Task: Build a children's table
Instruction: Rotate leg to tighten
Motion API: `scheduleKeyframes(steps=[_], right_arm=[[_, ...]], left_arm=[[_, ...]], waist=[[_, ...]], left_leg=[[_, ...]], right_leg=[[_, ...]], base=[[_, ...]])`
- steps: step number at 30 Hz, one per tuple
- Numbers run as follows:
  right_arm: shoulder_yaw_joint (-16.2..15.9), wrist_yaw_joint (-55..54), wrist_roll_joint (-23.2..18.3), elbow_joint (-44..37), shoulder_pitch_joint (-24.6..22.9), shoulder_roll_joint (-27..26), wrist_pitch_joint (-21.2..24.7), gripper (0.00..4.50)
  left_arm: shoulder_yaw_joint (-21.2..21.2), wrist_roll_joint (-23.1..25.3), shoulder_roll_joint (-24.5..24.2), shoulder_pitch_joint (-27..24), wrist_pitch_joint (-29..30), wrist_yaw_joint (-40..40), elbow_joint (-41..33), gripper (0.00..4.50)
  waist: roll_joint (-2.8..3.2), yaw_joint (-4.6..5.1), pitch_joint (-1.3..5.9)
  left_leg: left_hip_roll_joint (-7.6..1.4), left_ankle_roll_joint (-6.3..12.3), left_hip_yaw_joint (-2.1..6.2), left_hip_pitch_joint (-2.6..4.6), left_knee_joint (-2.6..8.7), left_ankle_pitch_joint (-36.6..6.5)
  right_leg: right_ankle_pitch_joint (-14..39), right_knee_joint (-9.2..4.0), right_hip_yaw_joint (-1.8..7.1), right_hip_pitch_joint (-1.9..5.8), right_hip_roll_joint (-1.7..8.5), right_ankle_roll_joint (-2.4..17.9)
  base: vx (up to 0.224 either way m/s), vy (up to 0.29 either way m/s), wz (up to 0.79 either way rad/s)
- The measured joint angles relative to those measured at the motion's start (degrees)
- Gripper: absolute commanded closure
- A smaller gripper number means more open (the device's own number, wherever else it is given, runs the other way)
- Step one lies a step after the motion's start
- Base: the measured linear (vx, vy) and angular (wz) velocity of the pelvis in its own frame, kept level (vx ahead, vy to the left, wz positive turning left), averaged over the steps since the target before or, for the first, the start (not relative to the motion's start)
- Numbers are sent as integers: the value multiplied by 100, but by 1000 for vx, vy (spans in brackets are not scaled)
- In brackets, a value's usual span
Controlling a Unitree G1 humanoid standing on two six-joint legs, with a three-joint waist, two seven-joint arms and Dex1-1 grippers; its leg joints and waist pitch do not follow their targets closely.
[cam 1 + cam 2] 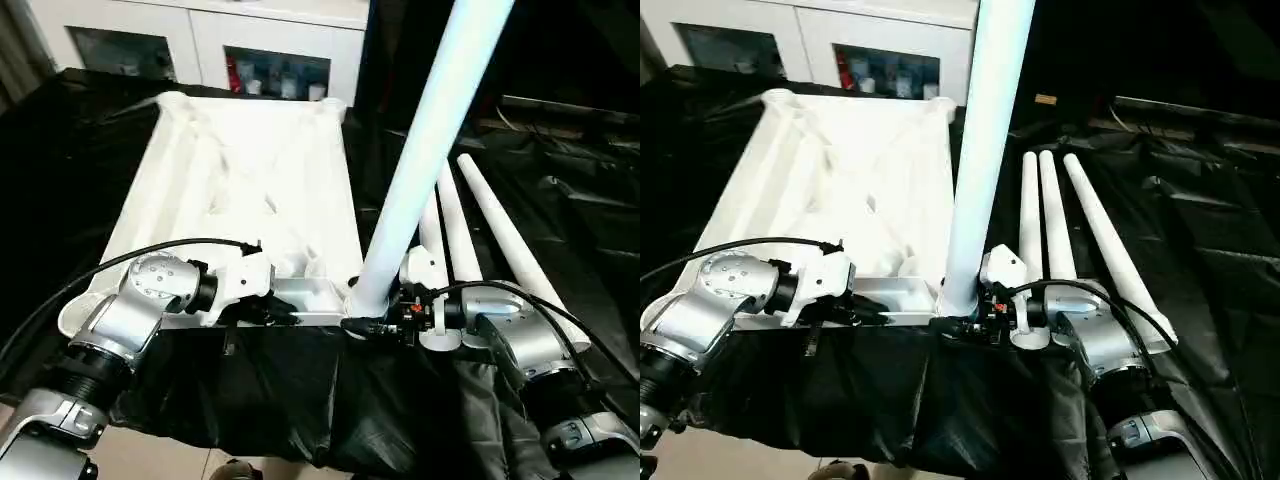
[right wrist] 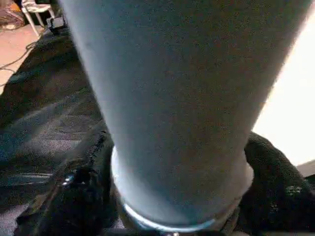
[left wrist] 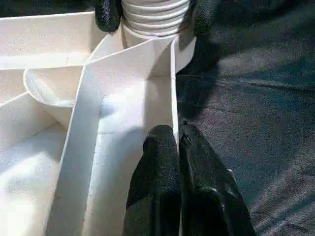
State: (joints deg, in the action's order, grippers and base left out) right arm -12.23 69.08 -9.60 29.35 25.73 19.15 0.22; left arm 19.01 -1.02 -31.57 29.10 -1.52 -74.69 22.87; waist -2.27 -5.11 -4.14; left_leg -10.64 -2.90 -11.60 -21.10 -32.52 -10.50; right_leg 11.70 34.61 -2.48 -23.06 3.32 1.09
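Silver forearms (image 1: pixel 130 310), white wrist housings, looping black cables, black-fingered left pincer (image 3: pixel 179 147)

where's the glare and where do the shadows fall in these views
Head views: the tabletop is washed out by glare, its ribs barely readable, against the dark black cloth. Left wrist view: a deep shadow lies on the cloth beside the corner socket. Right wrist view: the upright leg is in shade, with a blown-out bright patch behind it.
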Motion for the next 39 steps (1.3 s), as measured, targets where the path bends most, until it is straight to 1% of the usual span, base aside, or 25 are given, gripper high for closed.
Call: scheduleKeyframes(steps=[3, 8, 11, 12, 14, 15, 18, 22, 23, 24, 25, 30, 35, 37, 39], right_arm=[[5, 5, -57, -130, -113, -14, 122, 164], [164, -326, -103, -245, -241, -201, 360, 170], [416, -1238, -43, -157, -312, -552, 410, 170], [549, -1727, 18, -49, -280, -722, 400, 170], [767, -2576, 99, 213, -158, -1039, 369, 171], [976, -3341, 188, 466, -8, -1335, 314, 171], [1146, -4350, 319, 773, 172, -1621, 209, 171], [1261, -5010, 381, 1038, 360, -1850, 139, 171], [1277, -5024, 394, 1059, 361, -1850, 111, 171], [1288, -5024, 431, 1107, 363, -1850, 37, 115], [1295, -5024, 451, 1138, 369, -1850, -9, 115], [1275, -4619, 454, 1139, 348, -1757, -144, 57], [989, -3846, 501, 971, 245, -1401, -243, 53], [747, -3096, 498, 738, 99, -1002, -328, 53], [603, -2400, 479, 526, 15, -715, -353, 53]], left_arm=[[-1, -36, 4, -3, -7, -39, 37, 450], [-45, -28, 104, -2, 56, 67, 106, 450], [-155, 83, 350, 85, 303, 525, 266, 450], [-183, 146, 492, 131, 410, 780, 348, 450], [-216, 254, 737, 220, 583, 1211, 479, 450], [-244, 361, 995, 324, 764, 1618, 612, 450], [-226, 548, 1353, 381, 994, 2188, 649, 450], [-171, 795, 1555, 360, 1097, 2568, 575, 450], [-164, 835, 1583, 338, 1101, 2614, 541, 450], [-160, 872, 1604, 308, 1099, 2654, 496, 450], [-155, 878, 1612, 300, 1098, 2674, 485, 450], [-125, 918, 1519, 228, 887, 2615, 401, 450], [-138, 849, 1319, 143, 744, 2290, 247, 450], [-145, 696, 1100, 69, 588, 1938, 167, 450], [-168, 542, 894, 26, 394, 1572, 153, 450]], waist=[[0, -12, 0], [-5, -8, 3], [-7, 16, 4], [-7, 33, 4], [-6, 67, 4], [-6, 94, 4], [0, 133, 5], [-2, 148, 6], [-4, 148, 7], [-7, 149, 9], [-8, 150, 10], [-8, 163, 10], [7, 166, 14], [18, 162, 18], [20, 161, 18]], left_leg=[[-1, 0, 0, 2, -7, 0], [-3, -10, 0, 13, -19, 2], [-4, -26, 1, 32, -20, 10], [-5, -33, 1, 41, -18, 14], [-4, -44, 6, 61, -14, 21], [-3, -57, 9, 69, -14, 30], [-1, -57, 12, 86, -9, 30], [1, -57, 13, 89, -6, 30], [2, -57, 13, 89, -6, 30], [4, -57, 13, 90, -7, 30], [6, -57, 13, 90, -7, 30], [10, -57, 13, 82, -5, 30], [9, -57, 13, 79, 17, 30], [3, -57, 13, 78, 23, 30], [-5, -55, 13, 69, 33, 30]], right_leg=[[2, 11, 0, 0, 0, 2], [3, 35, 1, 4, 2, 2], [-1, 45, 2, 19, 4, 3], [-1, 44, 2, 20, 6, 0], [6, 41, 0, 25, 7, -17], [7, 41, -1, 24, 7, -19], [9, 35, -2, 35, 9, -22], [9, 30, -2, 38, 9, -23], [9, 29, 0, 40, 9, -23], [9, 29, 3, 42, 10, -23], [9, 28, 4, 42, 10, -23], [8, 28, 7, 35, 11, -24], [-7, 35, 4, 21, 10, -25], [-18, 39, 0, 19, 5, -8], [-1, 38, -4, 10, -3, -9]], base=[[0, 0, 0], [0, 0, 0], [0, 0, 0], [0, 0, 0], [-27, 1, -5], [-54, 2, -10], [-18, 1, -3], [0, 0, 0], [0, 0, 0], [0, 0, 0], [0, 0, 0], [0, 0, 0], [0, 0, 0], [0, 0, 0], [52, -13, 0]])
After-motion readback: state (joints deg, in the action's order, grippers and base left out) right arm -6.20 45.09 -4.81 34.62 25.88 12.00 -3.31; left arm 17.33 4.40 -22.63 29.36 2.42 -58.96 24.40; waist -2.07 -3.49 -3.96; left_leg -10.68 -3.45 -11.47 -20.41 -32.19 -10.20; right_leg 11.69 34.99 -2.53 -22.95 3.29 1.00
